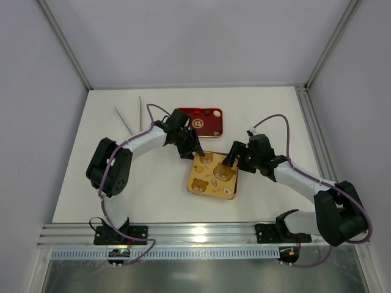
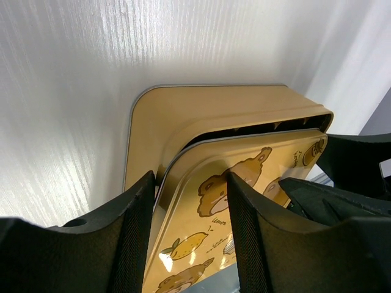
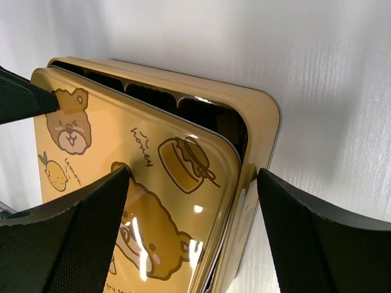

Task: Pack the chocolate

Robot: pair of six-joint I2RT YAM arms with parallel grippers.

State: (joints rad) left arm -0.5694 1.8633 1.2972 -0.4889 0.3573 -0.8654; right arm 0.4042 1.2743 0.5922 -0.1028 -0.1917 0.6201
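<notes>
At the near edge, both arms reach inward over the white surface toward a gold box at its centre. A bear-printed lid lies askew on the box, leaving a dark gap along 2 sides; what is inside cannot be made out.

The left tool sits at the lid's far-left corner, fingers apart, the lid edge between them. The right tool sits at the far-right corner, fingers wide apart, straddling the lid and box corner.

Beyond the box, partly behind the left arm, lies a red tray holding a few pieces of the chocolate. Left of the tray lie 2 white sticks.
</notes>
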